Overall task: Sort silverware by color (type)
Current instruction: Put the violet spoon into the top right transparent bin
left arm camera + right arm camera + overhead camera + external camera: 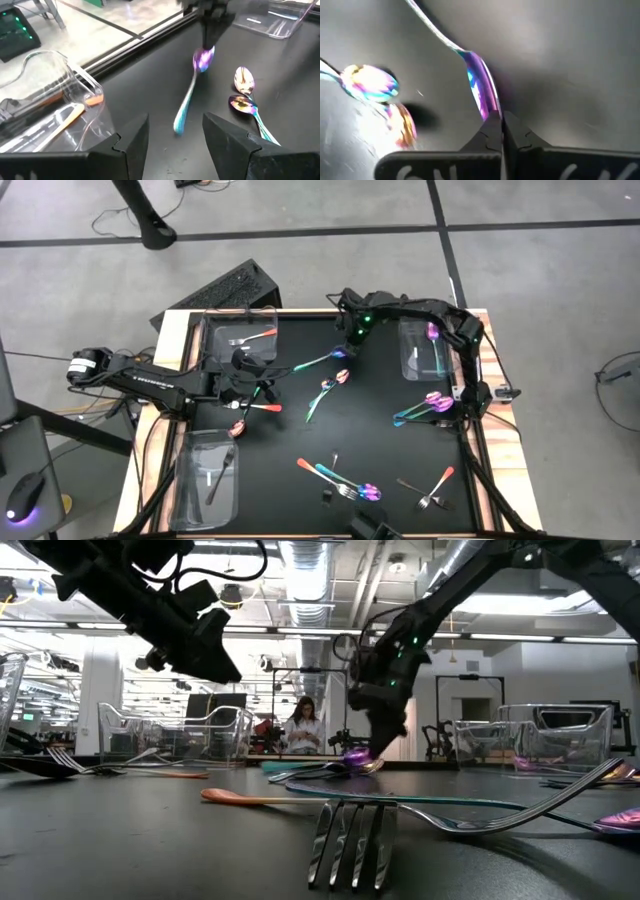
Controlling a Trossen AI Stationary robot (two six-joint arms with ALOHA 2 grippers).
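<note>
Few pieces sorted so far: orange-handled piece (252,337) lying in far-left bin (212,320), dark piece (221,476) in near-left bin (190,442), one or two iridescent pieces (434,333) in right bin (408,330). Most silverware lying loose on black mat (300,420): iridescent spoon pair (331,383) mid-mat, cluster (428,406) near right edge, mixed group (340,478) at near edge, fork (436,488) with orange handle near corner.

Right gripper (501,119) clenched on bowl end of iridescent spoon (481,87), fingers meeting at the spoon's tip, handle trailing away from them across the mat; same spoon (322,360) showing in high view just beside the gripper. Left gripper (175,131) hovering released, fingers (134,137) spread, nothing between them, that spoon's handle end just ahead of the gap, orange-handled bin off to one side of them.

Judging roughly a quarter done, bulk remaining.

Hard telling forks from spoons in bins; exact bin counts unclear. Nearest fork (352,840) sharp in low view. Piece (258,407) under left arm partly hidden.
</note>
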